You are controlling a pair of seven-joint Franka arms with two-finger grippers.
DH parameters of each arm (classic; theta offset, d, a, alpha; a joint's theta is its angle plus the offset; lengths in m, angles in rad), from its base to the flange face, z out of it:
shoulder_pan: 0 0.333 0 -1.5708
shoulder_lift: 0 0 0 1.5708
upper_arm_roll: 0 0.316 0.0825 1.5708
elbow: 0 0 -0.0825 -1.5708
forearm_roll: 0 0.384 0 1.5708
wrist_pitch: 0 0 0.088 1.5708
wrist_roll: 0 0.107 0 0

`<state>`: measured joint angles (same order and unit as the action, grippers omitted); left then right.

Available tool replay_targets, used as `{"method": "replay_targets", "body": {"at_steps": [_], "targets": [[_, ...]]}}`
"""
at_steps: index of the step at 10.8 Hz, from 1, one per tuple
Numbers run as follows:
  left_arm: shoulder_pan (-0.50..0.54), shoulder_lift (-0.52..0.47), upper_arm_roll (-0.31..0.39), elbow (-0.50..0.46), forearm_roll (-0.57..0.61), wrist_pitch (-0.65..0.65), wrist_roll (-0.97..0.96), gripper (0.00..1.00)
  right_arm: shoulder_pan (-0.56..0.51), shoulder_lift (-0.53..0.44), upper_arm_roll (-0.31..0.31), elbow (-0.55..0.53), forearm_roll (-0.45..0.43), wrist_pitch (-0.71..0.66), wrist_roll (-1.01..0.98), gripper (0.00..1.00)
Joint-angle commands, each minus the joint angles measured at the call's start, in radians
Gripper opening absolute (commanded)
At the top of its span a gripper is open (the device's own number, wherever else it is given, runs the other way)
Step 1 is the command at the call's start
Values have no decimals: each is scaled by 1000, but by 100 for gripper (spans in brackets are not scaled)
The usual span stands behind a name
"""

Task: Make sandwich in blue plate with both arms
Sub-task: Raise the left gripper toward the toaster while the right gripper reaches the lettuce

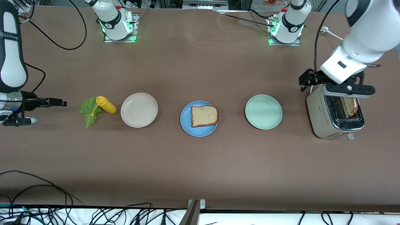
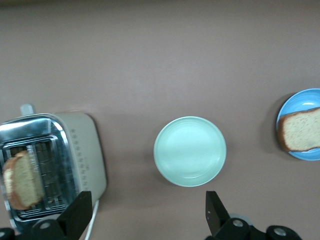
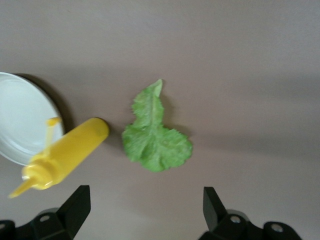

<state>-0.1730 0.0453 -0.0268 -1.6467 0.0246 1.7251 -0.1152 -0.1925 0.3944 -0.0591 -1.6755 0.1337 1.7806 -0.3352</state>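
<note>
Hovering with fingers apart, the right gripper (image 3: 142, 210) should straddle the lettuce leaf (image 3: 154, 138) squarely; the left gripper (image 2: 147, 212), also spread, waits beside the toaster (image 1: 331, 117). The blue plate (image 1: 187, 125) holds one bread slice (image 1: 204, 116).

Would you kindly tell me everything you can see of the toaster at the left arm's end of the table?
The toaster is a two-slot model with a cream body that looks like painted metal, a shiny chrome top, a row of small controls along one side and a lever at the end nearer the front camera. It stands upright on the brown table, beside the pale green plate. One slot holds a bread slice sticking up and leaning; the other looks empty. The left claw hangs open above it, touching nothing.
</note>
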Motion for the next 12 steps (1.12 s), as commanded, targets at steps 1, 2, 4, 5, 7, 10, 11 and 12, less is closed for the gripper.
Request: {"method": "replay_targets", "body": {"at_steps": [1,2,4,5,7,10,11,12], "targets": [[65,-71,-2,-55,-29,-21,118,100,-25,124,8,28,39,83,-105,100],[75,-80,-1,-56,-29,-25,132,100,-25,159,11,28,91,118,-140,100],[93,-90,-1,-55,-29,-45,134,100,-21,219,13,28,165,132,-159,94],[99,-90,1,-53,-25,-50,134,100,-24,233,15,20,168,120,-172,91],[136,-90,1,-45,-17,-85,165,100,-27,273,15,16,169,120,-215,83],[159,-87,10,-35,-32,-108,213,100,-27,317,13,28,167,132,-223,54],[162,-88,15,-35,-57,-108,219,100,-25,317,13,28,167,128,-220,33],[171,-88,16,-32,-67,-108,219,100,-27,319,15,28,164,128,-226,20]]}}
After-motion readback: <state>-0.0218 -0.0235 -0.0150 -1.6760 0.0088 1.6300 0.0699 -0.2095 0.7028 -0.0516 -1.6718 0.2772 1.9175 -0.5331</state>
